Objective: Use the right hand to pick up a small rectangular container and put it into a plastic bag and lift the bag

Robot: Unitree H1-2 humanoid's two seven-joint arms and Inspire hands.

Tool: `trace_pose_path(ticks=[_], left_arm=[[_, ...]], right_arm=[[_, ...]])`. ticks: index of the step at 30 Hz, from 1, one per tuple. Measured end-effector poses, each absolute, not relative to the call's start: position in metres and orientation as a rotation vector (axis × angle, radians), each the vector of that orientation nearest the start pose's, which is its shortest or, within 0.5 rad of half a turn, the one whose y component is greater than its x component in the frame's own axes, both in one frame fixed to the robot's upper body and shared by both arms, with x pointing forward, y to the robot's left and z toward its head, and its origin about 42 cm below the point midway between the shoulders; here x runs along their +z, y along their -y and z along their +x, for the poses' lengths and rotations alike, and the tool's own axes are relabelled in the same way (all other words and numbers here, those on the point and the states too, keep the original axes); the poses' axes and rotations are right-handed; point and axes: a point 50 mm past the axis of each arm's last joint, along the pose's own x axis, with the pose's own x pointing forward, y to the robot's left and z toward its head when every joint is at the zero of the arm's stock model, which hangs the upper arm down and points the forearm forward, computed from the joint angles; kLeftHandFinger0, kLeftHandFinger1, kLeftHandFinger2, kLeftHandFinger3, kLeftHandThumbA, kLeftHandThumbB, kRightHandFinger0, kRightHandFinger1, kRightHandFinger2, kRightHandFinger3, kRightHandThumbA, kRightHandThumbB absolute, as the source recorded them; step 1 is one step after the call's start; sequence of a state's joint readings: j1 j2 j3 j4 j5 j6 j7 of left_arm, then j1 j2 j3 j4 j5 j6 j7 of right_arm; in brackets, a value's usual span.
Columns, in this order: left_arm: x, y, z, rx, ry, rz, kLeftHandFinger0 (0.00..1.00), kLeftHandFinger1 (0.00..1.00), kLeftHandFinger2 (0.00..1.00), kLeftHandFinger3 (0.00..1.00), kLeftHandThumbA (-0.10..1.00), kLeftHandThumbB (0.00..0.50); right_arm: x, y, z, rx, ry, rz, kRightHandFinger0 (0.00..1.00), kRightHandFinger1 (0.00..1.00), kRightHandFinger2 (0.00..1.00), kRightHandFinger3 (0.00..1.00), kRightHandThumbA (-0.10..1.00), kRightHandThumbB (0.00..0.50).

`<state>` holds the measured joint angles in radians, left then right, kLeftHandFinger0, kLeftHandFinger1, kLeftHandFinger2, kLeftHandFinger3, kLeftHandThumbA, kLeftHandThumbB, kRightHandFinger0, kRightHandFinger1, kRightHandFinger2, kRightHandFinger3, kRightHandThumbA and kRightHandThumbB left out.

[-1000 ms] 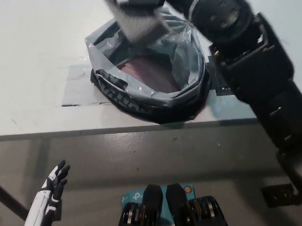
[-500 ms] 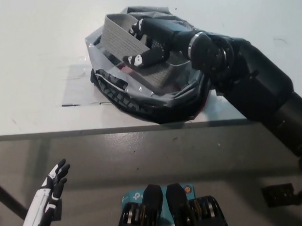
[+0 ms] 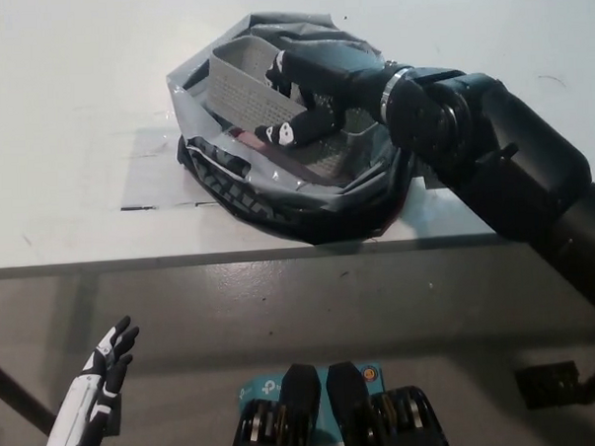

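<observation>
White bench is filling the upper part of the view, with grey floor lying below its front edge. Right hand is gripping the grey container and is reaching down inside the mouth of the bag, which is sitting near the front edge of the bench. Left hand is held in front of the bench at the lower left, holding nothing, fingers spread.

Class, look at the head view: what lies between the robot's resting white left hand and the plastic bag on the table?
In the head view, the front edge of the white table and bare grey floor separate the left hand from the plastic bag.
</observation>
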<state>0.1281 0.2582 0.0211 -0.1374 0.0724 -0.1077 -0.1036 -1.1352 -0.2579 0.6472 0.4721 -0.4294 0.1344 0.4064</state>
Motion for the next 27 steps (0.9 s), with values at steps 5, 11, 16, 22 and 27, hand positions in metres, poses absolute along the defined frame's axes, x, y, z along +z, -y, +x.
trace_pose_path(ticks=[5, 11, 16, 22, 27], left_arm=[[0.117, -0.295, 0.240, -0.099, 0.091, 0.341, 1.00, 1.00, 1.00, 1.00, 1.00, 0.120], [0.118, -0.297, 0.240, -0.102, 0.092, 0.348, 1.00, 1.00, 1.00, 1.00, 1.00, 0.102], [0.117, -0.297, 0.237, -0.101, 0.086, 0.347, 1.00, 1.00, 1.00, 1.00, 1.00, 0.088], [0.118, -0.297, 0.237, -0.100, 0.090, 0.348, 1.00, 1.00, 1.00, 1.00, 1.00, 0.096], [0.120, -0.297, 0.237, -0.100, 0.093, 0.350, 1.00, 1.00, 1.00, 1.00, 1.00, 0.086]], right_arm=[[0.353, 0.065, 0.511, 0.713, 0.388, -1.324, 0.08, 0.26, 0.46, 0.54, 0.22, 0.273], [0.341, 0.067, 0.511, 0.728, 0.413, -1.353, 1.00, 1.00, 1.00, 1.00, 0.26, 0.351], [0.330, 0.069, 0.508, 0.741, 0.440, -1.378, 1.00, 1.00, 1.00, 1.00, 0.36, 0.391], [0.327, 0.069, 0.507, 0.740, 0.460, -1.406, 1.00, 1.00, 1.00, 1.00, 0.36, 0.380], [0.324, 0.069, 0.505, 0.733, 0.465, -1.414, 1.00, 1.00, 1.00, 1.00, 0.36, 0.369]])
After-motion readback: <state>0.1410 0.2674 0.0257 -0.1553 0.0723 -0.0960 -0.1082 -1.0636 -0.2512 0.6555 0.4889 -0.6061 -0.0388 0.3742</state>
